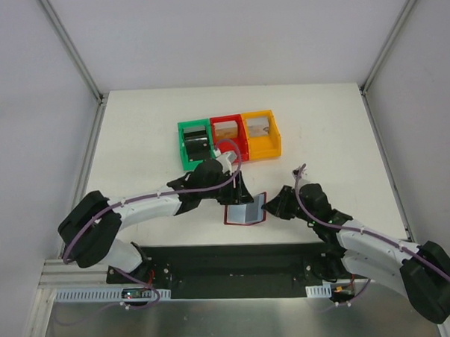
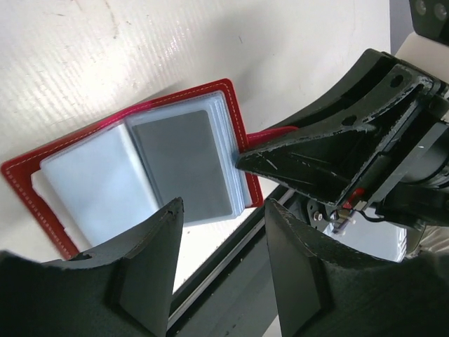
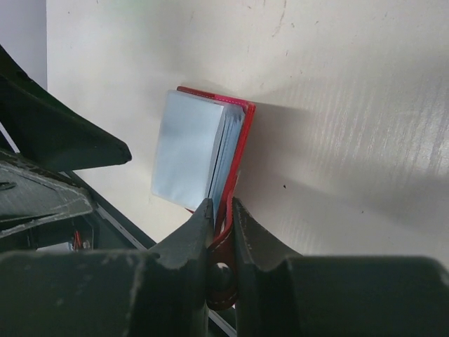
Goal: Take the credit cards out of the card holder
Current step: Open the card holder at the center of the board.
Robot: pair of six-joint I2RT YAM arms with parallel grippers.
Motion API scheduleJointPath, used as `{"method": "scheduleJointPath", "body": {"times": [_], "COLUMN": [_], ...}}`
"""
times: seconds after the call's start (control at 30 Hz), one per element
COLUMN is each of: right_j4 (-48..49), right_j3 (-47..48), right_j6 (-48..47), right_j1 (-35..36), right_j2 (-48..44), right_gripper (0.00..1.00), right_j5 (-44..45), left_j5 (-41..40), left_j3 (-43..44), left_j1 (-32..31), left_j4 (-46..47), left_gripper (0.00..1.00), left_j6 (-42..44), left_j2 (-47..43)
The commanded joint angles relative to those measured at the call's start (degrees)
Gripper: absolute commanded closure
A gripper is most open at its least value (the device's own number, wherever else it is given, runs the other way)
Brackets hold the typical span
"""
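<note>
Dark-red card holder (image 1: pixel 244 212) lay open on white table (image 1: pixel 134 135) near front edge, grey credit card (image 2: pixel 184 165) sleeved inside, right gripper (image 3: pixel 219 214) clamped on its red tab strap (image 3: pixel 223 242), left gripper (image 2: pixel 223 210) hovered above, jaws apart.

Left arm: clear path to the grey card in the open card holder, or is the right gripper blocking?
Probably yes. The left gripper hangs open over the card holder, grey card face up; the right gripper pinches only its side edge.
</note>
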Motion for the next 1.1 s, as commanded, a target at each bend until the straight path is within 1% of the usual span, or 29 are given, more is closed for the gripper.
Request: {"method": "scheduleJointPath", "body": {"times": [0.0, 0.13, 0.4, 0.6, 0.67, 0.8, 1.07], "right_j4": [-0.39, -0.74, -1.53, -2.5, -2.76, -3.38, -3.38], "right_j3": [2.04, 2.22, 2.75, 3.36, 3.45, 3.89, 3.71], "right_j6": [-1.15, -1.5, -1.85, -2.03, -2.2, -2.47, -2.29], "right_j1": [-0.28, -0.28, -0.28, -0.28, -0.28, -0.28, -0.28], "right_j2": [0.04, 0.13, -0.48, -0.74, -0.92, -1.62, -2.06], "right_gripper": [0.89, 0.93, 0.95, 0.98, 1.0, 0.99, 1.0], "right_j5": [-0.26, -0.17, -0.52, -0.7, -0.79, -0.88, -1.23], "left_j5": [-0.47, -1.35, -6.01, -12.07, -13.39, -15.58, -16.12], "left_j3": [4.07, 5.3, 9.52, 13.39, 14.0, 15.58, 16.55], "left_j1": [-1.83, -2.88, -4.99, -7.89, -8.33, -8.95, -9.39], "left_j4": [-3.63, -4.25, -8.99, -14.78, -15.93, -18.57, -19.45], "left_gripper": [0.5, 0.49, 0.49, 0.49, 0.48, 0.48, 0.48], "left_j6": [3.22, 3.83, 6.03, 8.31, 8.58, 8.67, 8.14], "left_j2": [3.73, 5.84, 9.01, 11.21, 11.65, 12.61, 12.97]}}
